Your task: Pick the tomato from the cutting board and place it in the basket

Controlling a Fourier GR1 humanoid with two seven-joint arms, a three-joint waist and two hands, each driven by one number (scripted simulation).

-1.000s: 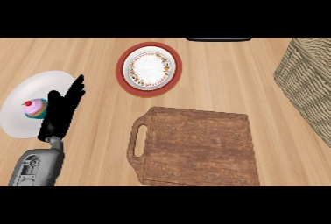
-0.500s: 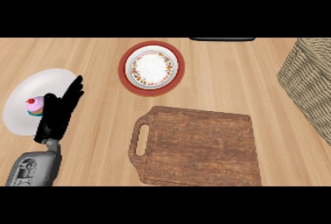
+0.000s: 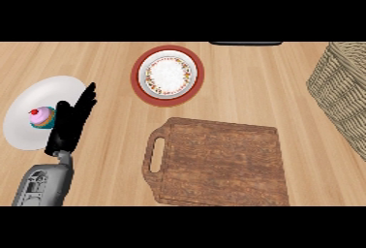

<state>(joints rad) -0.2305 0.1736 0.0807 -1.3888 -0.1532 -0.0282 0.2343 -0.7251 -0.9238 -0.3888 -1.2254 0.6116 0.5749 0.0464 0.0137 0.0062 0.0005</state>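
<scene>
Resting unchanged, left hand [image 3: 71,123] stays open beside cupcake plate.

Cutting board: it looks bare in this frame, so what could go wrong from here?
1. No tomato shows on the cutting board, so a reach there may close on nothing.
2. The basket is cut off at the right edge and its opening is hidden, so placement is hard to judge.
3. The left hand, open, rests beside the cupcake and could knock it if it moves.
</scene>
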